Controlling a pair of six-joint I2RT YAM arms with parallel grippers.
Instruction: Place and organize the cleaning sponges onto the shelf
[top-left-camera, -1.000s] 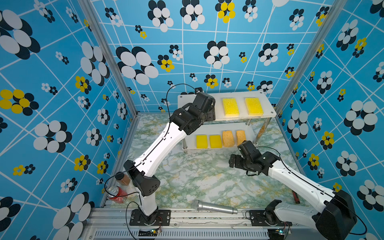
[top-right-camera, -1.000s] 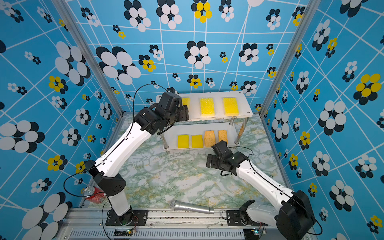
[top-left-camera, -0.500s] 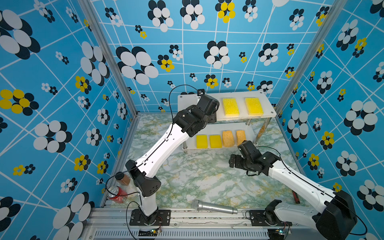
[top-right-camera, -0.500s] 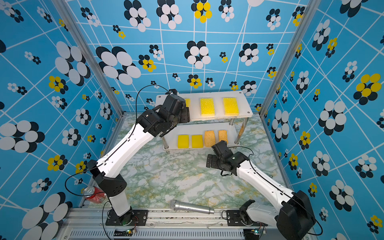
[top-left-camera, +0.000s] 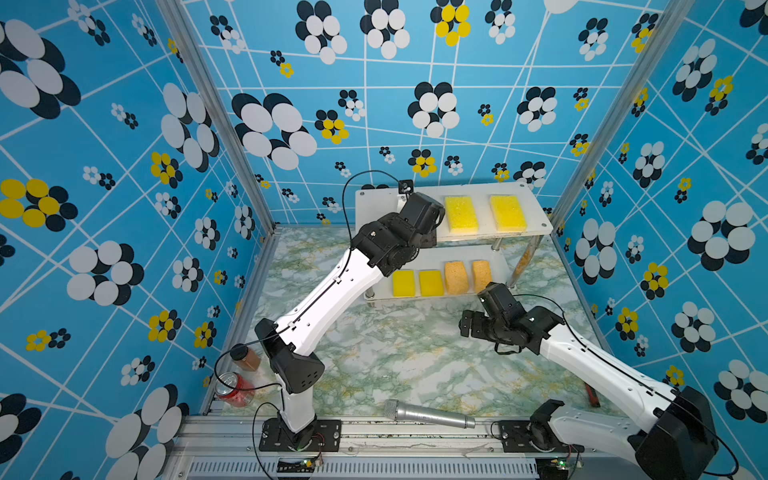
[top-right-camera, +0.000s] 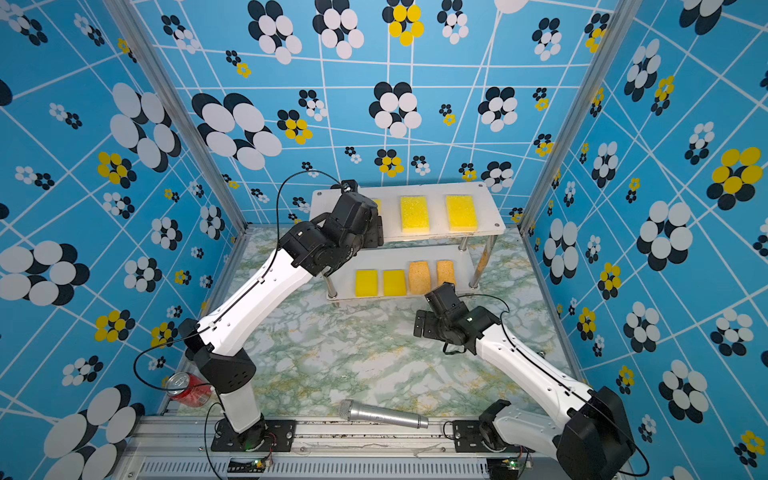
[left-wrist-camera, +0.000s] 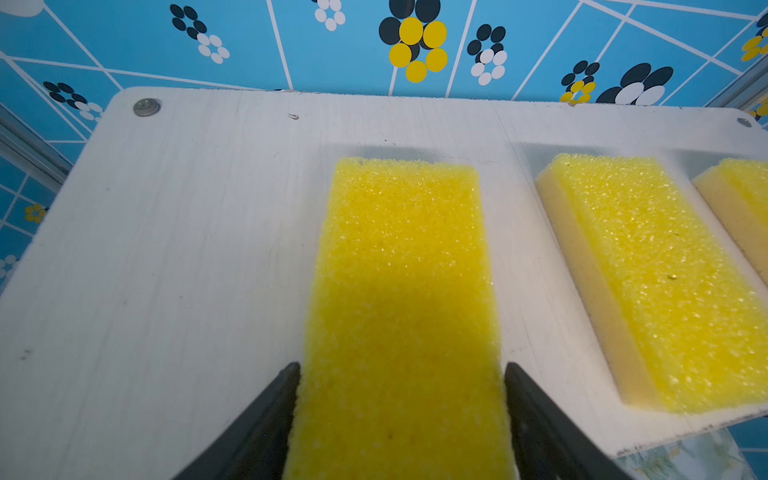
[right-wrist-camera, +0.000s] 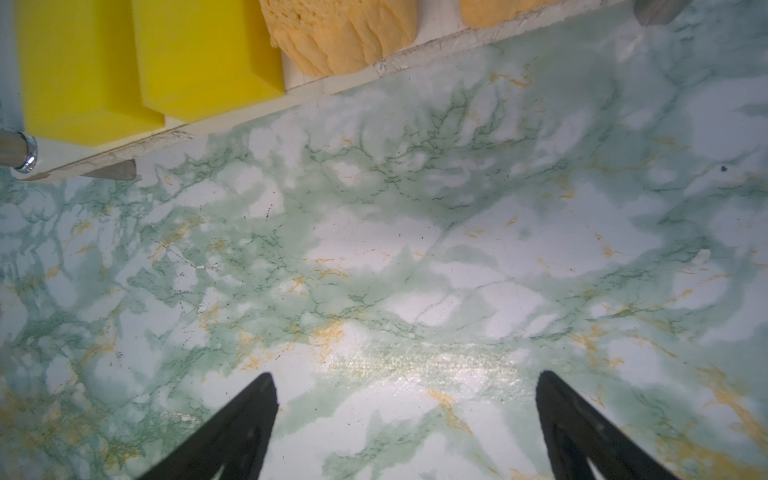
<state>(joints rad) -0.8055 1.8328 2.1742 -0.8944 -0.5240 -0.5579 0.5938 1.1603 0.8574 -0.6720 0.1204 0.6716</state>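
The shelf (top-left-camera: 378, 203) stands at the back, two white boards on chrome legs. Its top board (left-wrist-camera: 187, 249) carries three long yellow cleaning sponges. My left gripper (left-wrist-camera: 402, 368) is open, its jaws flanking the near end of the leftmost sponge (left-wrist-camera: 403, 249), which lies flat; a thin gap shows at one finger. The other two (top-left-camera: 461, 213) (top-left-camera: 508, 212) lie to its right. The lower board holds two small yellow sponges (top-left-camera: 403, 283) (top-left-camera: 431, 282) and two orange-tan ones (top-left-camera: 456, 277) (top-left-camera: 481, 274). My right gripper (right-wrist-camera: 405, 378) hangs open and empty over the marble table in front of the shelf.
A silver microphone (top-left-camera: 428, 414) lies near the table's front edge. A red can (top-left-camera: 232, 388) and a brown bottle (top-left-camera: 245, 357) stand at the front left corner. A red-handled tool (top-left-camera: 592, 395) lies by the right wall. Patterned walls close three sides.
My left wrist has shifted slightly to the right over the top board. The right arm has not moved.
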